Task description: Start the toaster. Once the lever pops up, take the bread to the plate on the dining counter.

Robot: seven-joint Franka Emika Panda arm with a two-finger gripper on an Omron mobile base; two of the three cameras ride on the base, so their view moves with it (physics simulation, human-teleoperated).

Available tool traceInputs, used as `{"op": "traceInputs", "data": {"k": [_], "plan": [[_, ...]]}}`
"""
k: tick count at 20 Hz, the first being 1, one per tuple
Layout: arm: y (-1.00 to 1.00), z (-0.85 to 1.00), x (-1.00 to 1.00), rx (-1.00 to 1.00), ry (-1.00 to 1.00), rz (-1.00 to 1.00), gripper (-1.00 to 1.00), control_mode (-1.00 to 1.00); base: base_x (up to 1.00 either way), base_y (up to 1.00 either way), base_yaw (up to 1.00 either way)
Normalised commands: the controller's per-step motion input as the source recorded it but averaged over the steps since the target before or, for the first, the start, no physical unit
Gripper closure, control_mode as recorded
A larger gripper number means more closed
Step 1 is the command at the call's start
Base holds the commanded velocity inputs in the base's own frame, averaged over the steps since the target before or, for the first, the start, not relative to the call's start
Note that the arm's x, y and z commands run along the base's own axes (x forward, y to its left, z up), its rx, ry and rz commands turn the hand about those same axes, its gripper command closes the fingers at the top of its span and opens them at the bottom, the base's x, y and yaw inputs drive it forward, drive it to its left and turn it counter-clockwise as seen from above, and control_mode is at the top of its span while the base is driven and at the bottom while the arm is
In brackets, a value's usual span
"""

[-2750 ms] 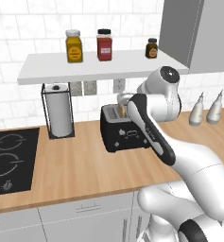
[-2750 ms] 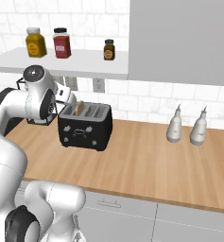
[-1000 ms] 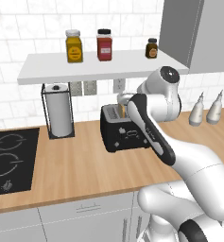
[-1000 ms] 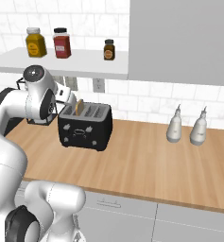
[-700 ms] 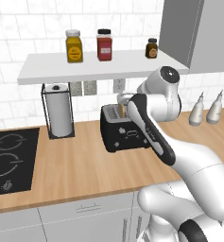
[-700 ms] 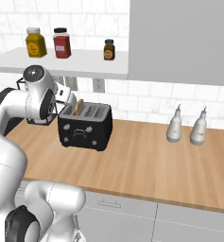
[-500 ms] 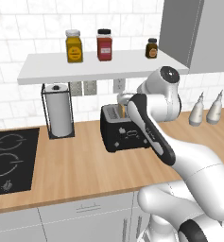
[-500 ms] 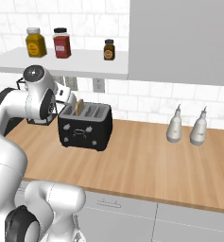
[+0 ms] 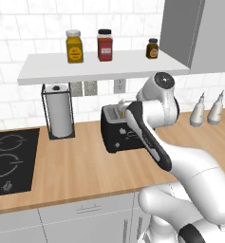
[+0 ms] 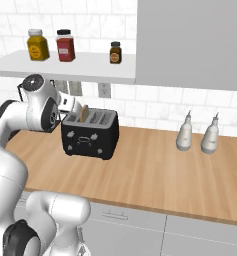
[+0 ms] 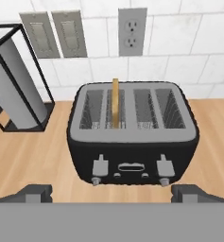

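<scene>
End effector (image 11: pixel 111 193): fingers spread apart, holding nothing
Toaster (image 11: pixel 132 137): just ahead — below
Bread (image 11: pixel 115 101): upright in slot
Lever (image 11: pixel 100 166): press straight down, ahead-left

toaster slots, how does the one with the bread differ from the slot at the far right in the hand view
The slot with the bread is second from the left in the toaster, while the far-right slot sits at the end. The first holds an upright tan slice sticking above the top; the far-right slot shows just its wire cage. Both are long, narrow and set in the same grey top.
</scene>
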Motion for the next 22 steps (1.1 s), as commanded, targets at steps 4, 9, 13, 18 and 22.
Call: {"op": "traceInputs", "data": {"k": [4,9,13,18,22], "plan": [[-0.02,-0.32,0.0,-0.12,0.0,-0.01,-1.0,-1.0,0.0,0.0,0.0],[0.0,-0.25,0.12,-0.04,0.0,-0.01,-1.0,-1.0,0.0,0.0,0.0],[0.0,-0.21,0.3,0.0,0.0,0.0,-1.0,-1.0,0.0,0.0,0.0],[-0.01,-0.25,0.57,0.0,0.0,0.0,-1.0,-1.0,0.0,0.0,0.0],[0.0,-0.2,0.62,0.0,0.0,0.0,-1.0,-1.0,0.0,0.0,0.0]]}}
